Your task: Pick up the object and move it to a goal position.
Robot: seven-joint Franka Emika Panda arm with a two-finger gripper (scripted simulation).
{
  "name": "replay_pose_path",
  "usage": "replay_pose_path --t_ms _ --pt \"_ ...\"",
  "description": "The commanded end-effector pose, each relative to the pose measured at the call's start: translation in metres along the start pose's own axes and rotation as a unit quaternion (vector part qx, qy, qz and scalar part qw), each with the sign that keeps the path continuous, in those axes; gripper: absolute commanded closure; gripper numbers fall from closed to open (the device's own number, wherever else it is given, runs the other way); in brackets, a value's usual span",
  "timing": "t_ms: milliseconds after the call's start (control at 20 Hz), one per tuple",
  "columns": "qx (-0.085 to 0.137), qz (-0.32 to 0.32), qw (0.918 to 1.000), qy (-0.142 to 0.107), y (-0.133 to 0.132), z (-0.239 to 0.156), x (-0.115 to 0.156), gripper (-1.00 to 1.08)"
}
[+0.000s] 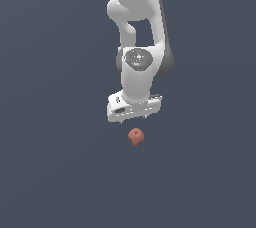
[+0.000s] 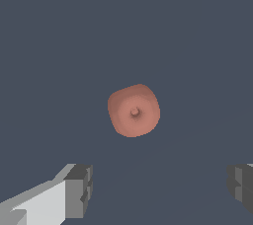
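Observation:
The object is a tiny terracotta lump with a rounded top, lying on the dark grey floor. In the exterior view my gripper hangs just above it, pointing down, with only short finger stubs showing under the white hand. In the wrist view the object appears from above as a rounded reddish disc with a small nub at its centre. My gripper is open wide and empty, with one grey finger and the other finger far apart. The object lies beyond the fingertips, not between them.
The white arm rises from the hand toward the exterior view's top. A uniform dark grey floor surrounds the object; nothing else shows on it.

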State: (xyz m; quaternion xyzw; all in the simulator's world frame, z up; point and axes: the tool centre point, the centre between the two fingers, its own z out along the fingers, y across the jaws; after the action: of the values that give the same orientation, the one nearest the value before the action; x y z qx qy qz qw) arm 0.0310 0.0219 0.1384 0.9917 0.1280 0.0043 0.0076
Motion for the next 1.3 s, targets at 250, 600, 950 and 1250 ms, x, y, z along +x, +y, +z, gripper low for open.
replay_pose_path --t_ms 250,600,950,1250 --pt "0.004 -0.096 0.9954 -0.002 -0.005 0.029 0.019 -0.92" --pt "0.007 -0.146 0.9892 -0.002 -0.008 0.045 0.029 -0.92" --pt "0.008 -0.158 0.9875 -0.002 -0.009 0.049 0.03 -0.92" --pt "0.008 -0.158 0.9874 -0.002 -0.009 0.062 0.03 -0.92"
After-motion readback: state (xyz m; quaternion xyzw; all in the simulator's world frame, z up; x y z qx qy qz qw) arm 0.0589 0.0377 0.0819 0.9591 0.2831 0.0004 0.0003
